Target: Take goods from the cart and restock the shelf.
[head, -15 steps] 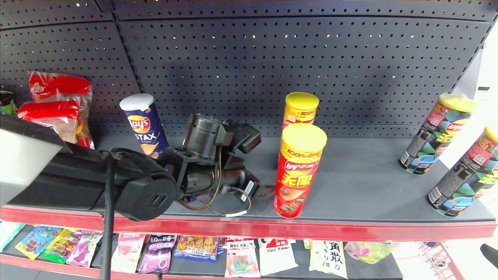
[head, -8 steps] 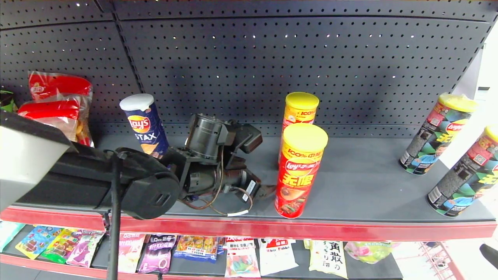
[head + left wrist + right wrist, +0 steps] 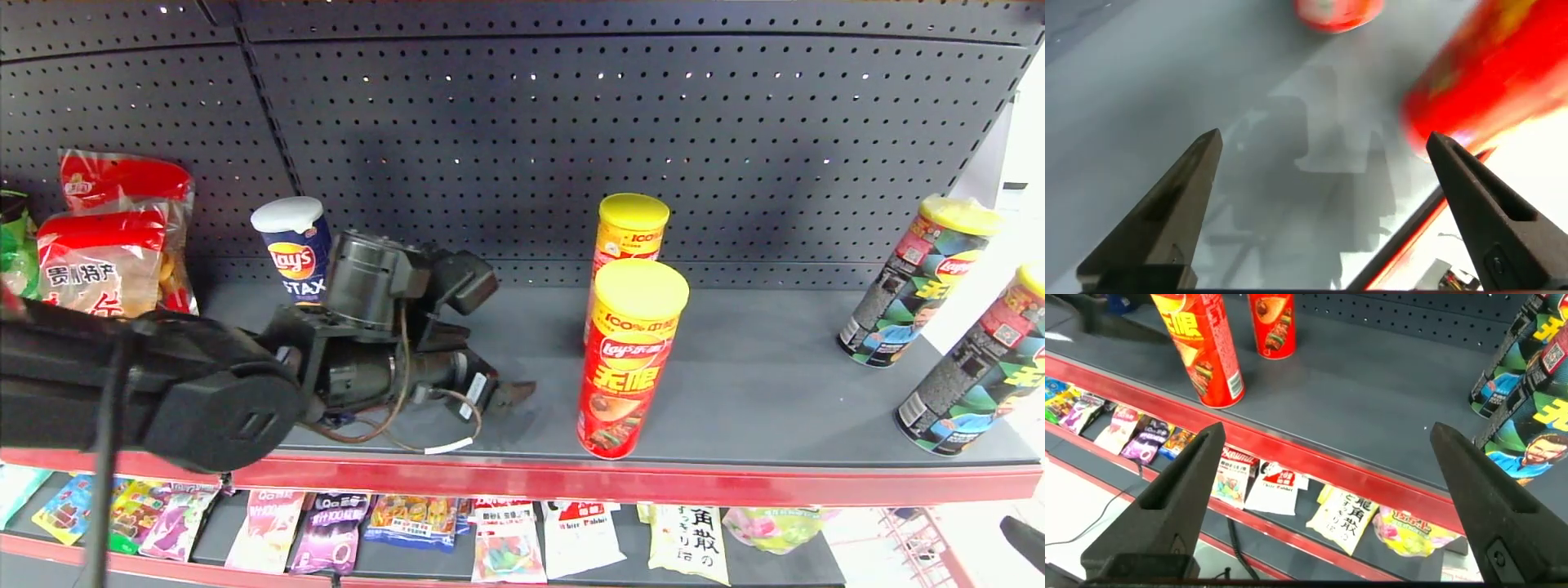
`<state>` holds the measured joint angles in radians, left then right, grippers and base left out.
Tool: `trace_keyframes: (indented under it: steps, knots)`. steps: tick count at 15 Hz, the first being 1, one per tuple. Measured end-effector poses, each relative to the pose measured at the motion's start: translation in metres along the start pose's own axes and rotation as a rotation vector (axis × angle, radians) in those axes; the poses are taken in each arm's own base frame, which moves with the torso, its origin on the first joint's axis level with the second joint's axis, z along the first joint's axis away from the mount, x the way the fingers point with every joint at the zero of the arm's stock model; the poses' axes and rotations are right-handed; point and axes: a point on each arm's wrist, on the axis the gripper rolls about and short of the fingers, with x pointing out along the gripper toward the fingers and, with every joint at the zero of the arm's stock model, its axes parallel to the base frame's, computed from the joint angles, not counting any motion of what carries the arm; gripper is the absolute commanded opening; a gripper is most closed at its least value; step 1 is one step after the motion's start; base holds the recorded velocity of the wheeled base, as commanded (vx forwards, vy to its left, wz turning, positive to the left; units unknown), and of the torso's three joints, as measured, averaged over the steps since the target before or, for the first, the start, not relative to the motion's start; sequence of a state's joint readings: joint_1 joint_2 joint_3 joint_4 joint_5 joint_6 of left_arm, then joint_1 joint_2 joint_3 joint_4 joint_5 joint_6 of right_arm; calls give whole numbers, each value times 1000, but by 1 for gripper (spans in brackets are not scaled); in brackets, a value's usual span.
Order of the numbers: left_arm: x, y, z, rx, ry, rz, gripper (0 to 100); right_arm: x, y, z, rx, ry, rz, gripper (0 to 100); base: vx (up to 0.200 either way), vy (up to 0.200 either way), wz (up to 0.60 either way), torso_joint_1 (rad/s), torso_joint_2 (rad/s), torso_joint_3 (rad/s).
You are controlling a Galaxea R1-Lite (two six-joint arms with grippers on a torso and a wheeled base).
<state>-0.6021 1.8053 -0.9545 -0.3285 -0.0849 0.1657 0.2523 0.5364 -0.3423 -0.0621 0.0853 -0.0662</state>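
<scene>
While the left arm is hanging low over the front-left part of the shelf, the left jaws are standing wide apart and holding nothing, their tips pointing toward the front red can and sitting near it without touching. That can is standing upright close to the shelf's red front edge, directly before the rear red can, so by my judgement this item is sitting placed. The right jaws are also gaping wide and empty, hanging out before the shelf's front edge. Trouble, as I judge it, is lying in the arm's clearance: a sideways swing of the open tips could be clipping the tall, narrow front can and tipping it over the front edge or into its neighbour. The wrist, sitting just before the blue can at the back left, could be nudging that one over
</scene>
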Motion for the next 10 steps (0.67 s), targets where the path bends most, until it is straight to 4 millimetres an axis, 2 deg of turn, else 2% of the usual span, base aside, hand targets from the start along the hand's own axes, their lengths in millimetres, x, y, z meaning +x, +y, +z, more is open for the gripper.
trace_keyframes:
  steps: [1, 2, 5, 8, 10]
  knots:
    - [-18, 6, -3, -12, -2, 23, 100, 0, 0, -1, 1, 6, -18, 100, 0, 0, 0, 0, 0, 0]
    - [-44, 12, -7, -26, -10, 52, 100, 1, -1, -1, 1, 11, -44, 100, 0, 0, 0, 0, 0, 0]
    - [-139, 19, -22, -74, -7, 207, 100, 4, -4, -1, -5, 33, -127, 100, 0, 0, 0, 0, 0, 0]
    - [-239, 1, -54, -158, 49, 384, 100, 11, -8, 2, -4, 67, -229, 100, 0, 0, 0, 0, 0, 0]
    - [-288, -18, -81, -207, 90, 545, 100, 14, -11, 1, -6, 98, -272, 100, 0, 0, 0, 0, 0, 0]
